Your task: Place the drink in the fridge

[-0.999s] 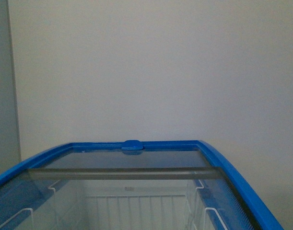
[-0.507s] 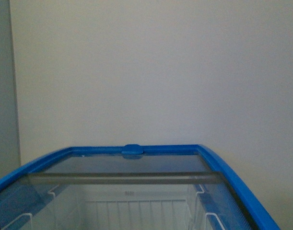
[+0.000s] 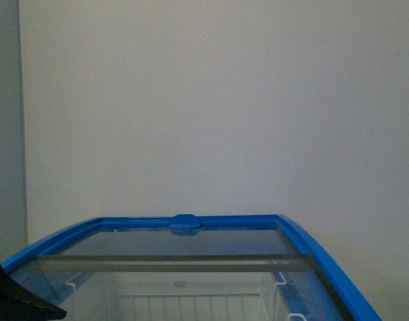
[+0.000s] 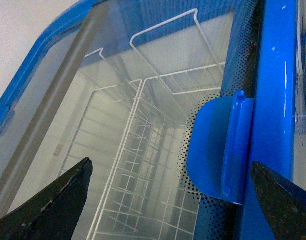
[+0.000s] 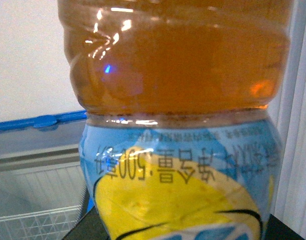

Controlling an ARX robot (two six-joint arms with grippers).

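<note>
Ahead, a plain pale wall (image 3: 217, 100) and below it the fridge (image 3: 343, 291), blue-rimmed, with a glass lid (image 3: 184, 242) crossed by a grey strip and white wire baskets (image 4: 137, 150) seen through the glass. Held close up before the right wrist camera, the drink (image 5: 178, 65), amber above a blue and yellow label, with the right fingers (image 5: 293, 232) dark at either side of its label and closed on it, the fridge rim behind it. Over the lid, left fingers (image 4: 52, 205) spread wide with nothing gripped, the small blue handle (image 4: 218, 145) lying between them, nearer one finger.
</note>
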